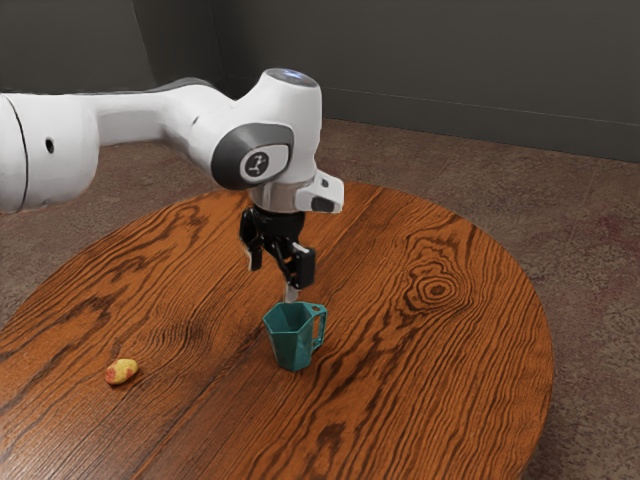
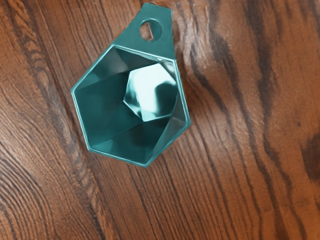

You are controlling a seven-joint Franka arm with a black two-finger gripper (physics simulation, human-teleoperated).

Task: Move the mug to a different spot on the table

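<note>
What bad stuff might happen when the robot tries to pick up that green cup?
1. The claw hangs right over the rim of the mug; landing on the rim instead of around a wall might tip the upright mug over.
2. The mug's walls are slanted and angular, so it may slip out when squeezed or lifted.
3. The table is round; a spot set too near its edge risks a fall.

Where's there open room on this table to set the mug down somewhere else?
Widest bare stretch: the table on the exterior view's right of the mug. Also free: the strip between the mug and the small yellow object. Crowded only mid-table, under the gripper.
</note>
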